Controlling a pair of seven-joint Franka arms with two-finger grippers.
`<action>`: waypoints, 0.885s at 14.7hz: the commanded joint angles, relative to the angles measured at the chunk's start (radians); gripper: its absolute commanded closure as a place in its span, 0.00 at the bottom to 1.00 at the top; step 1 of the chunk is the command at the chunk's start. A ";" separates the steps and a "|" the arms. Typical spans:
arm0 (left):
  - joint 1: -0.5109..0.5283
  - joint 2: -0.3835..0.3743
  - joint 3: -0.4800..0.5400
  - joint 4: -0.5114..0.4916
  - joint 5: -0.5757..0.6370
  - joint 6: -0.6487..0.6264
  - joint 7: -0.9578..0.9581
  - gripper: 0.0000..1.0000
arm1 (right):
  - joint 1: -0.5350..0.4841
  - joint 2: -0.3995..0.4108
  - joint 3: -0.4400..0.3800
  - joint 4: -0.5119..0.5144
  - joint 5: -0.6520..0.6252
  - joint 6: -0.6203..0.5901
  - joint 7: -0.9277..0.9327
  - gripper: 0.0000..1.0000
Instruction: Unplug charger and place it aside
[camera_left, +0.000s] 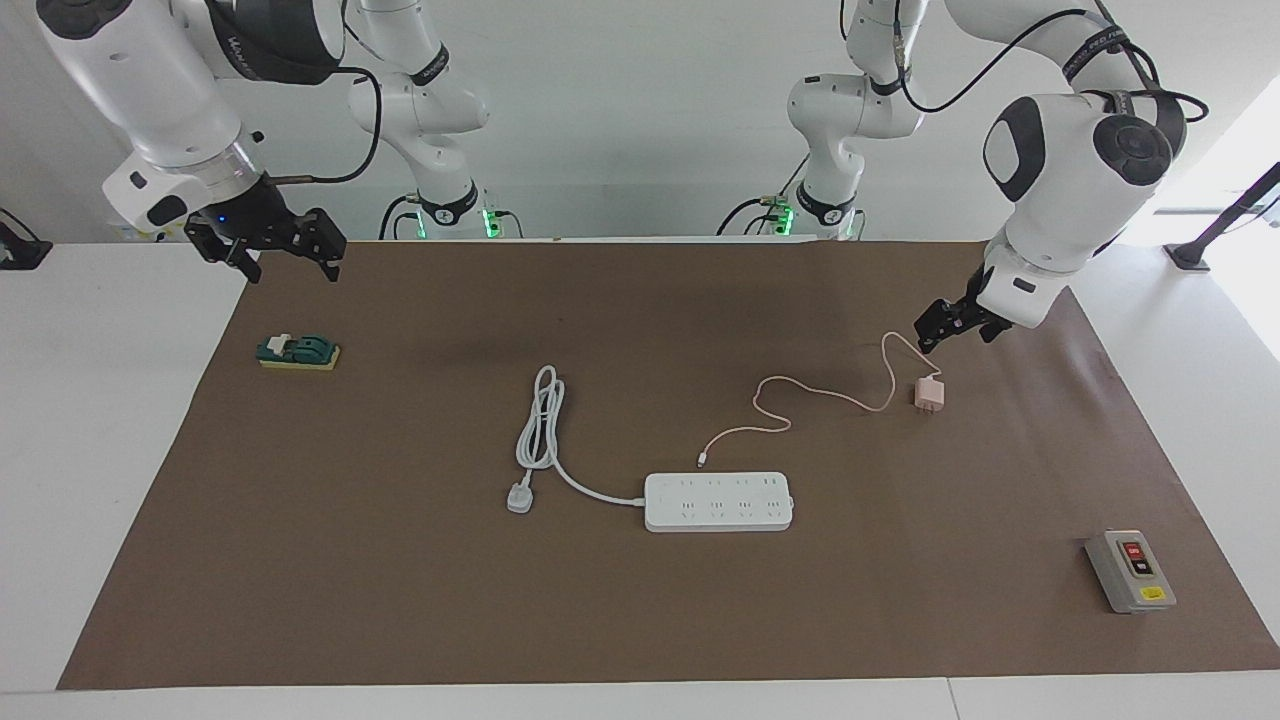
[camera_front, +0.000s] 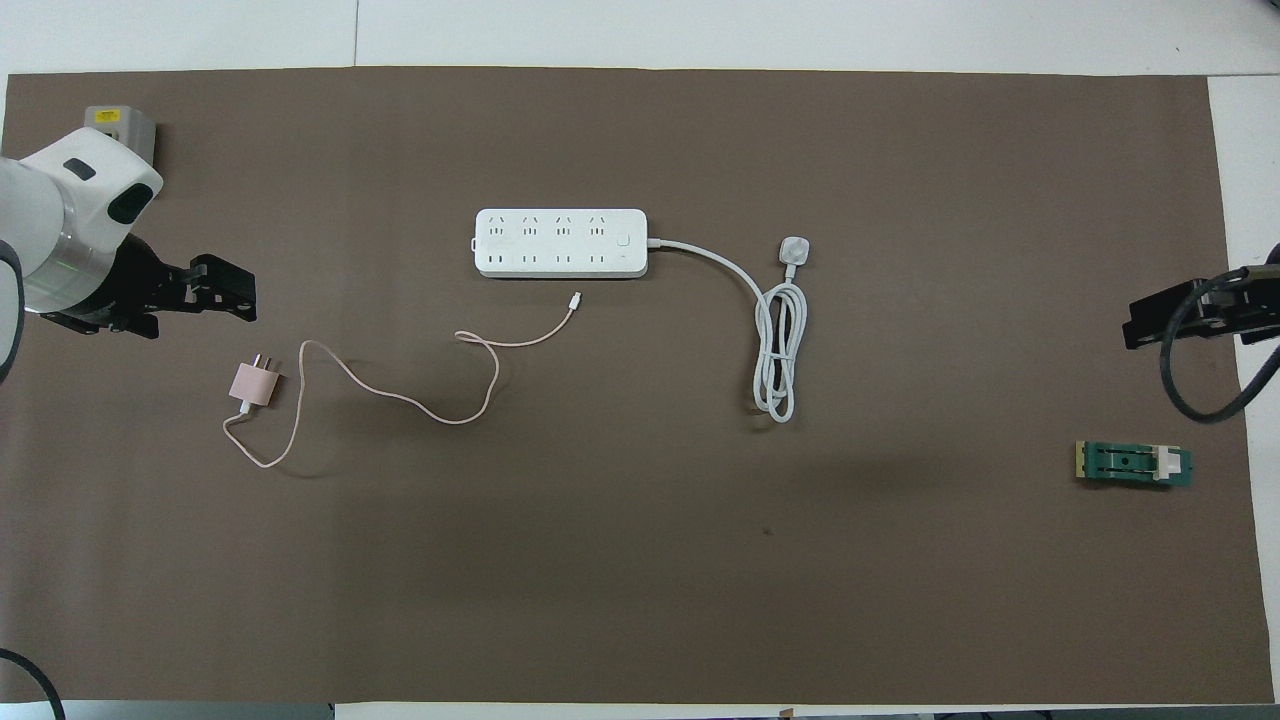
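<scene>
Charger (camera_left: 928, 394) unplugged, lying flat on the brown mat (camera_left: 640, 620) toward the left arm's end of the table, nearer to the robots than the white power strip (camera_left: 718, 501) and well apart from it. Thin pink cable (camera_left: 800, 392) trailing in loose loops from the adapter to a free connector end just short of the strip. Left gripper (camera_left: 938, 328) raised over the mat close to the charger, not touching it, jaws apart and empty. Right gripper (camera_left: 285, 252) raised over the mat's edge at the right arm's end, above and clear of the green block (camera_left: 297, 351); fingers spread apart, nothing between them. Strip's own thick white cord (camera_left: 545, 425) coiled beside it, three-pin plug (camera_left: 519, 497) resting loose on the mat. Grey switch box (camera_left: 1130, 571) with red and black buttons standing at the mat's corner farthest from the robots, at the left arm's end. No contact between either gripper and any item.
</scene>
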 joint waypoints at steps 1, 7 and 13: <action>-0.018 -0.067 0.007 -0.071 0.039 0.020 -0.013 0.00 | -0.049 -0.031 0.048 -0.065 -0.033 0.068 -0.015 0.00; -0.012 -0.048 0.004 0.028 0.039 -0.050 -0.002 0.00 | -0.058 -0.025 0.069 -0.053 -0.055 0.085 0.006 0.00; -0.004 -0.046 0.010 0.068 0.043 -0.125 0.041 0.00 | -0.061 -0.025 0.059 -0.049 -0.003 0.084 0.008 0.00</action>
